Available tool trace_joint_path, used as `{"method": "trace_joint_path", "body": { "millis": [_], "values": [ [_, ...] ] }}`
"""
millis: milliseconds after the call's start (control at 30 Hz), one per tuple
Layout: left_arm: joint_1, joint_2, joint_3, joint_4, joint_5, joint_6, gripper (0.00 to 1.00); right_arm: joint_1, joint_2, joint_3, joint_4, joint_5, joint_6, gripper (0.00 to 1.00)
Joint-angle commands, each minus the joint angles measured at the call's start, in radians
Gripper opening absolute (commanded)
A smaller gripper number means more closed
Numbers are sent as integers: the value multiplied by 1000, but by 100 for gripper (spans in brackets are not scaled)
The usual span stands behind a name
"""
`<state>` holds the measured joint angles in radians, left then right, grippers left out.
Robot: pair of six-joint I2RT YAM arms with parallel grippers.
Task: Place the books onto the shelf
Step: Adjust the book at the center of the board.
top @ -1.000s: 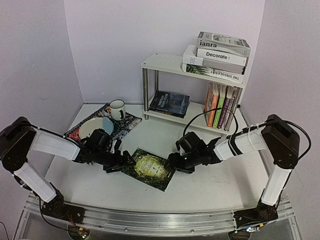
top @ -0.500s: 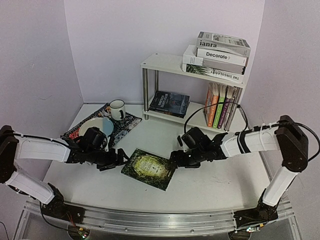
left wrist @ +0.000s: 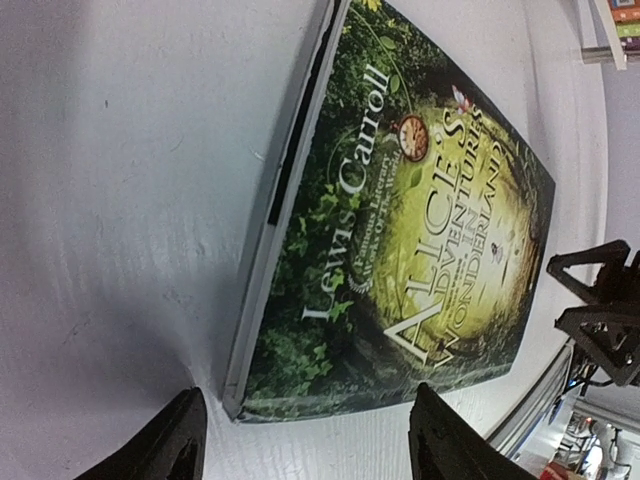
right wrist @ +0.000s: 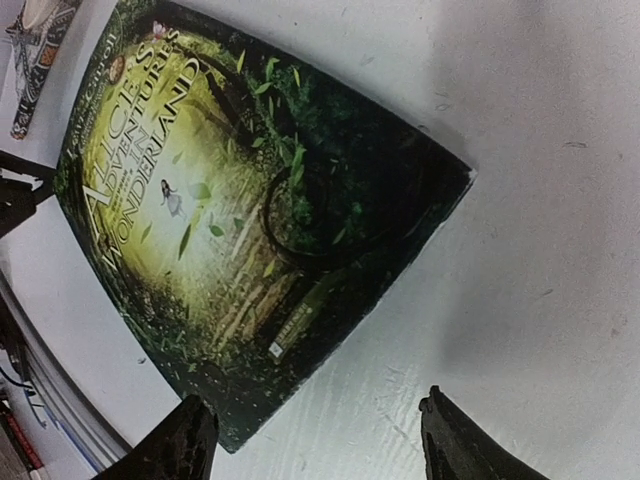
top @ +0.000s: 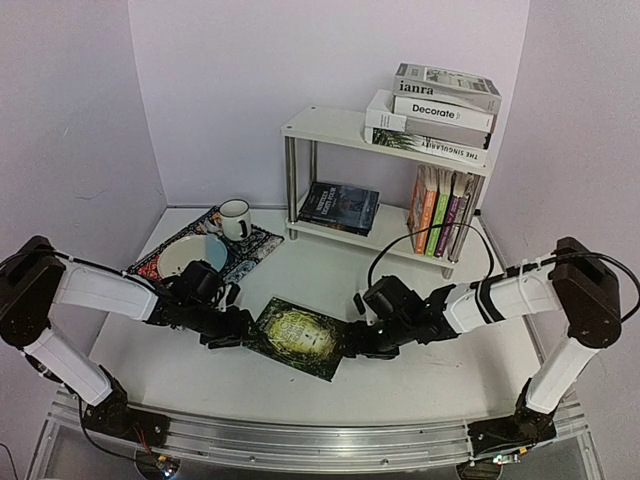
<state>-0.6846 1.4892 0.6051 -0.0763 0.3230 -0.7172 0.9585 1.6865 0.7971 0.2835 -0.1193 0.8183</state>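
Observation:
One of the books, a green "Alice's Adventures in Wonderland" point(top: 298, 338), lies flat on the table between my two arms. My left gripper point(top: 240, 328) is low at its left edge, open. In the left wrist view the book point(left wrist: 400, 220) has its near corner just ahead of the left gripper point(left wrist: 305, 440), untouched. My right gripper point(top: 355, 340) is open at the right edge. In the right wrist view the book point(right wrist: 230, 200) lies ahead and to the left of the right gripper point(right wrist: 320, 445). The white shelf point(top: 330, 128) stands behind, holding other books point(top: 435, 115).
A patterned mat point(top: 250, 250) with a bowl point(top: 185, 255) and a mug point(top: 235, 218) lies at the back left, close behind my left arm. A dark book point(top: 340, 207) and upright paperbacks point(top: 443, 212) fill the lower tier. Purple walls enclose the table.
My left gripper has slid right up to the book's left edge and its jaws have narrowed somewhat. My right gripper has shifted slightly toward the near edge beside the book's right side.

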Motion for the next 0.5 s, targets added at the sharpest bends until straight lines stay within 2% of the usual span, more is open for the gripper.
{"method": "trace_joint_path", "body": {
  "millis": [0, 167, 300, 467],
  "values": [
    [-1, 42, 63, 58, 56, 20, 66, 3, 30, -7, 79, -32, 67, 67],
    [0, 64, 88, 62, 63, 34, 55, 4, 65, 22, 100, -58, 68, 62],
    [0, 85, 107, 63, 82, 40, 36, 5, 79, 37, 106, -68, 61, 52],
    [0, 82, 117, 85, 109, 44, 17, 5, 66, 33, 106, -57, 56, 48]
  ]
}}
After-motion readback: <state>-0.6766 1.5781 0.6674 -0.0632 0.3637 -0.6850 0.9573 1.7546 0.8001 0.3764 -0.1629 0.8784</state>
